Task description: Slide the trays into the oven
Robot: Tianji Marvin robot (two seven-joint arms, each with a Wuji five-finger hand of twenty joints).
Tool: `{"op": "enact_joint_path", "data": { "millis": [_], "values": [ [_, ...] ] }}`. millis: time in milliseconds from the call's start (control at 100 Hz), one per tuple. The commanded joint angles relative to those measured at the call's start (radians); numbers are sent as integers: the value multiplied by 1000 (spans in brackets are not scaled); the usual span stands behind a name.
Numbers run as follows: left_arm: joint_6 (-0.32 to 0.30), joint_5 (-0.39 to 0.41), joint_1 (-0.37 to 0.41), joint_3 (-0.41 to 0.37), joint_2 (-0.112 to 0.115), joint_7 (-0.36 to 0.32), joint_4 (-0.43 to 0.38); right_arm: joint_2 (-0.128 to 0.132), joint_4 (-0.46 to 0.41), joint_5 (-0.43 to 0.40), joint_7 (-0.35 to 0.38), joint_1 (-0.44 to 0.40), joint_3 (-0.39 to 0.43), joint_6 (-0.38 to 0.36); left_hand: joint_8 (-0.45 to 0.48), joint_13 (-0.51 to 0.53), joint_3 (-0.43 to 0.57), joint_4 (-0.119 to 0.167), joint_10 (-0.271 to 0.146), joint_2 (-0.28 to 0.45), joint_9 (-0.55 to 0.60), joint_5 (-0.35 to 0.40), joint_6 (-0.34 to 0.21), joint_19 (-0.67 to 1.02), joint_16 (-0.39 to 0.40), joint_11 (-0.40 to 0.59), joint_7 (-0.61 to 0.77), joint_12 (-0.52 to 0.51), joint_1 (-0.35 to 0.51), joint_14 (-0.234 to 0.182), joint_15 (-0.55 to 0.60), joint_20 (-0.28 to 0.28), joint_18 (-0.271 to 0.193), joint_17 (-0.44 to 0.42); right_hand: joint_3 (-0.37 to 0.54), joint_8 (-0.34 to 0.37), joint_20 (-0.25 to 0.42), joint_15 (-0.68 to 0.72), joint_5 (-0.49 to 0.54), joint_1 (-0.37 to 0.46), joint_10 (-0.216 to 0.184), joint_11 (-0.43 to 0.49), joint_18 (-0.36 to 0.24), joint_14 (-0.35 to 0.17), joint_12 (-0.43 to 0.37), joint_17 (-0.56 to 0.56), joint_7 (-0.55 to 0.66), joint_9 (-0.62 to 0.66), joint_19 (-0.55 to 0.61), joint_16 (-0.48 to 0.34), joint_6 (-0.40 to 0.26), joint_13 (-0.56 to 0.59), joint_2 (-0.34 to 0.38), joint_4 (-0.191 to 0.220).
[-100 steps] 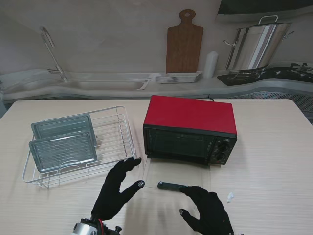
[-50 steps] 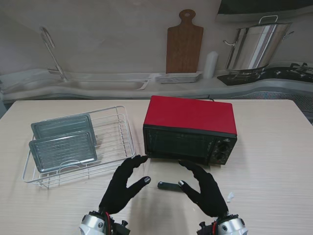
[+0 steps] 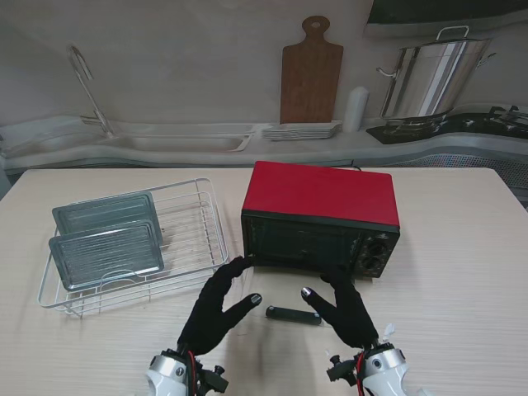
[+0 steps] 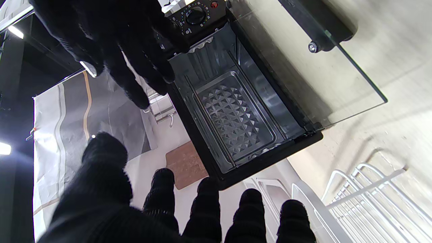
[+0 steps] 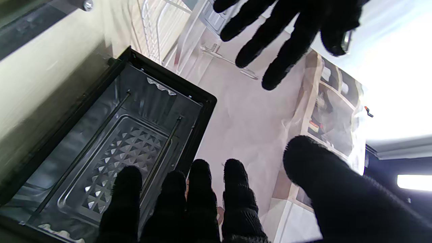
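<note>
The red oven (image 3: 320, 216) stands mid-table with its glass door (image 3: 285, 290) folded down flat toward me, dark handle (image 3: 293, 314) at the near edge. Inside, the oven is empty, its back wall patterned. Two glass trays (image 3: 106, 254) (image 3: 107, 212) rest in the white wire rack (image 3: 181, 247) on the left. My left hand (image 3: 216, 307) hovers open by the door's left edge. My right hand (image 3: 345, 307) hovers open over the door's right part. Both hold nothing.
A sink and tap (image 3: 87, 91), cutting board (image 3: 311, 73), stacked plates (image 3: 302, 129) and a steel pot (image 3: 433, 76) line the counter behind the table. A small white scrap (image 3: 388, 332) lies near my right hand.
Both hands have moved farther from me toward the oven mouth; the right hand advanced most, from near the door's handle up to the oven front.
</note>
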Motion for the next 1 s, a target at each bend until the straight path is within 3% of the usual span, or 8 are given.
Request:
{"op": "enact_joint_path", "data": {
  "millis": [0, 100, 560, 660, 800, 990],
  "values": [
    [-3, -11, -5, 7, -15, -4, 9, -9, 11, 29, 19, 4, -4, -28, -2, -33, -3, 26, -36, 4, -27, -37, -33, -30, 4, -11, -10, 3, -7, -25, -18, -19, -16, -9, 25, -30, -40, -40, -37, -16, -63, -37, -86, -91, -19, -30, -4, -33, -63, -29, -46, -47, -10, -35],
    [-4, -34, -13, 14, -17, -10, 16, -9, 21, 71, 38, 11, -5, -58, -4, -38, -1, 26, -36, 5, -30, -40, -32, -34, 4, -8, 1, 3, -7, -29, -19, -27, -20, -7, 26, -63, -79, -74, -55, -23, -82, -69, -122, -116, -31, -30, 1, -33, -121, -49, -70, -54, -13, -45],
    [36, 14, 30, -12, -17, 19, -41, -9, 52, 130, 66, 37, -14, -101, -1, -28, 12, 25, -23, -5, -15, -21, -13, -23, 8, 7, 36, 10, 5, -20, -12, -31, -17, -6, 15, -84, -103, -79, -69, -31, -89, -95, -103, -109, -42, -31, 19, -20, -152, -52, -86, -56, -10, -48],
    [61, 71, 54, -47, -15, 38, -72, -7, 40, 133, 71, 31, -12, -95, 1, -16, 19, 25, -22, -15, -6, -15, -6, -12, 11, 12, 43, 14, 12, -16, -6, -21, -15, -6, 16, -87, -105, -79, -70, -32, -89, -97, -107, -108, -42, -32, 21, -20, -153, -53, -85, -57, -8, -48],
    [109, 148, 105, -127, -7, 40, -135, -8, 38, 137, 68, 33, -14, -92, 17, 3, 58, 27, -20, -46, 2, -16, 9, 32, 27, 29, 60, 30, 18, -10, 8, 42, -8, -16, 16, -92, -107, -79, -70, -30, -89, -97, -107, -110, -41, -31, 24, -21, -154, -53, -83, -58, -8, -49],
    [168, 216, 171, -262, 1, 9, -216, -10, 39, 142, 64, 36, -14, -90, 32, 18, 91, 27, -19, -67, 11, -5, 24, 52, 38, 46, 75, 42, 20, -3, 20, 70, 6, 15, 18, -96, -108, -78, -67, -28, -87, -93, -107, -111, -39, -31, 30, -21, -152, -53, -78, -57, -10, -49]
  ]
}}
